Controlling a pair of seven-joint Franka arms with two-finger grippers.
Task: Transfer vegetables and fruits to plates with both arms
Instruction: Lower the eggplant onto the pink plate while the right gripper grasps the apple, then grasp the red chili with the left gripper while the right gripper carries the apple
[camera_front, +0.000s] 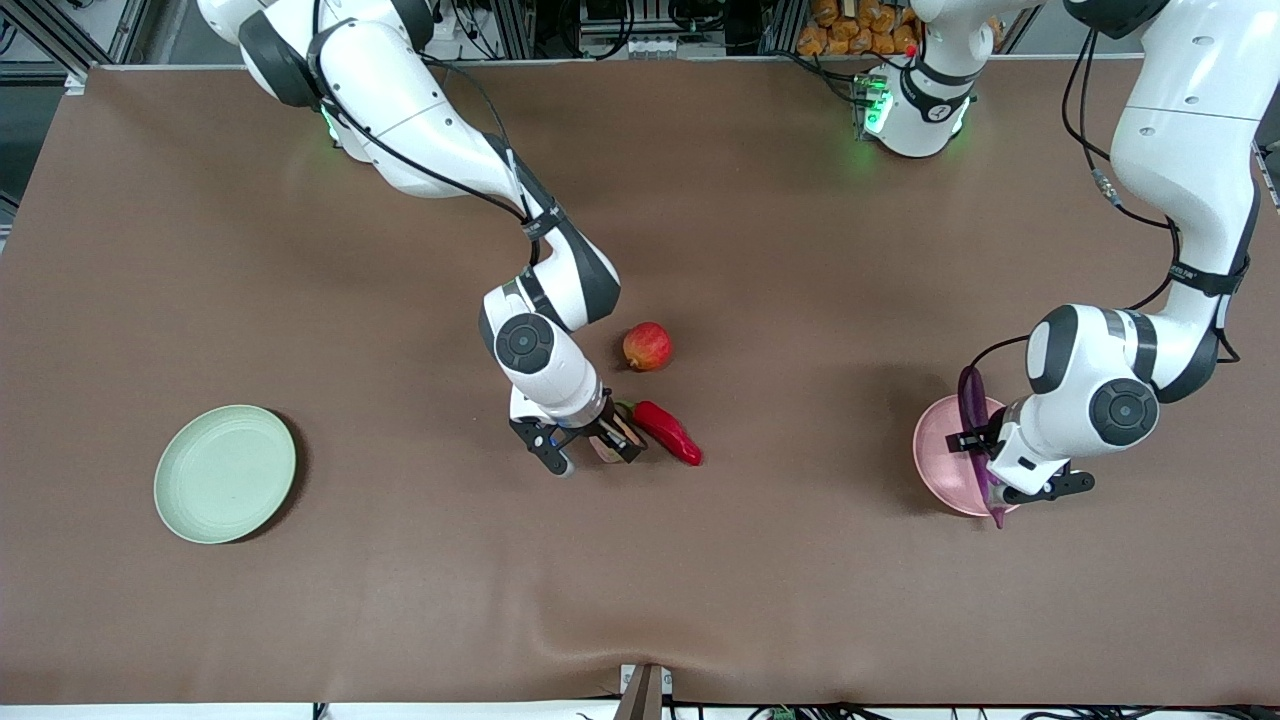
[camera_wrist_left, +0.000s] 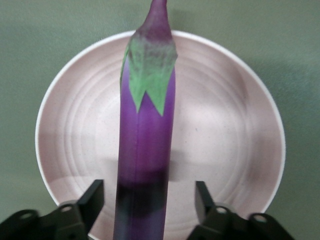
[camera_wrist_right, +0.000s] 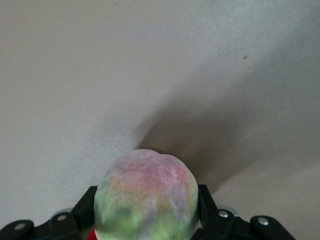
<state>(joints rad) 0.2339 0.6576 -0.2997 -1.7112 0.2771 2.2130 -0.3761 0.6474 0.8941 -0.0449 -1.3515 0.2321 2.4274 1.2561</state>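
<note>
Here your left pincer (camera_wrist_left: 149, 200) stands spread either side of the eggplant (camera_wrist_left: 146, 150), which lies across the pink plate (camera_wrist_left: 230, 150), delivered. Your right pincer (camera_wrist_right: 147, 212) hugs the ribbed fruit (camera_wrist_right: 146, 197) beside the chili pepper (camera_front: 668, 432), ready for the green plate (camera_front: 225, 473).

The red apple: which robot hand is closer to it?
The right hand. It sits beside the chili pepper, just nearer the camera than the red apple. The left hand is away over the pink plate.
</note>
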